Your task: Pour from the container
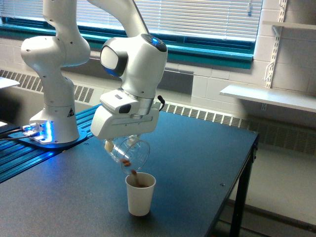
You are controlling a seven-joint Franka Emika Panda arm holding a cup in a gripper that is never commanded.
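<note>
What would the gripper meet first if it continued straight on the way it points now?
Probably nothing on the table, since the gripper, holding the tilted clear container, points roughly sideways. Depth is uncertain.
</note>
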